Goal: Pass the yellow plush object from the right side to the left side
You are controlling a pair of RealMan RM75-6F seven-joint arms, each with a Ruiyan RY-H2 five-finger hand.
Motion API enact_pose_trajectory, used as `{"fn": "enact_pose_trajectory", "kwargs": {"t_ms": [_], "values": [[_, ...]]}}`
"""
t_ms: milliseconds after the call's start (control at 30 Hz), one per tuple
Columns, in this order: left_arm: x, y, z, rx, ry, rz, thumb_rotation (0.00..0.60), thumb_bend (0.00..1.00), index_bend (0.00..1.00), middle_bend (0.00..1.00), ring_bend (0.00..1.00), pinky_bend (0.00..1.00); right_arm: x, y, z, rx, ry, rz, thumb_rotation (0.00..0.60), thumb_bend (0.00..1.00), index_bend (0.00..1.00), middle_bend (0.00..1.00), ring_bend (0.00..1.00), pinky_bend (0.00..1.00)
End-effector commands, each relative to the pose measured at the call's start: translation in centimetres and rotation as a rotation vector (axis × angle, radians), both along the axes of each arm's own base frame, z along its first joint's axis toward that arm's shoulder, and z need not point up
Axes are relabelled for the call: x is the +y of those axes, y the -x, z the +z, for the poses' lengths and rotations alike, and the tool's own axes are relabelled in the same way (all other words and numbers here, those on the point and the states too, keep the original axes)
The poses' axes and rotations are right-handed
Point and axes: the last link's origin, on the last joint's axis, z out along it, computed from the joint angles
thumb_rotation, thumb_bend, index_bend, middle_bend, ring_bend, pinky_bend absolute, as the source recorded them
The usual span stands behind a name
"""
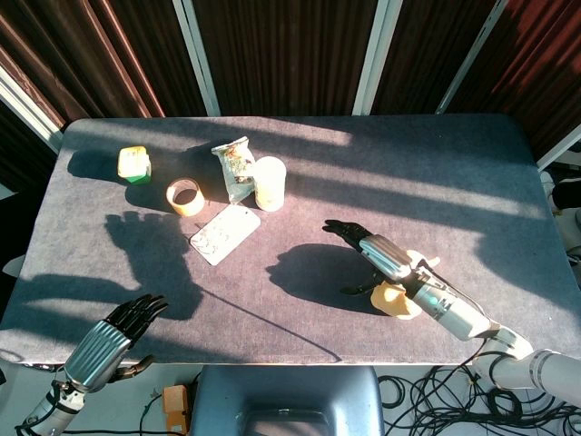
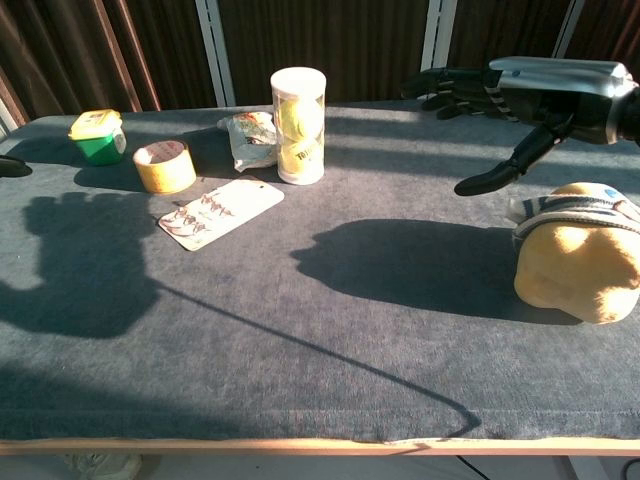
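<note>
I am hovering my right hand (image 2: 500, 95), fingers apart and empty, over the yellow plush toy (image 2: 578, 262) lying lower right on the worktop (image 1: 300, 300); it looks soft and light; I am judging its rounded middle the best hold.

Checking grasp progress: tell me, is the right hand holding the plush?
No. The right hand hovers open above the plush, which rests on the table.

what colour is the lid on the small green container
Yellow lid; the chest view shows it best.
</note>
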Motion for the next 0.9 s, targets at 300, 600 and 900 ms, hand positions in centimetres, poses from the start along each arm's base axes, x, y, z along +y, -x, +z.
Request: {"fn": "enact_pose_trajectory", "kwargs": {"t_ms": [300,600,900], "values": [[-0.2,0.0,-0.1,0.004,-0.003,0.0,0.6,0.24,0.0,0.07,0.07,0.22,-0.2,-0.5,-0.7,0.009,-0.011,-0.006,0.6,0.06,0.0,0.0,0.0,0.03],[-0.1,1.3,0.8,0.037,-0.029,0.034,0.6,0.24,0.0,0.08,0.08,0.22,0.2,0.6,0.5,-0.004,-0.002,-0.02,0.6,0.06,0.0,0.0,0.0,0.03],[-0.6,5.4,4.7,0.09,-0.253,0.243,0.6,0.25,0.0,0.08,0.08,0.22,2.4,4.2,3.6,0.057,0.047,-0.03,0.6,0.06,0.0,0.0,0.0,0.03]]}}
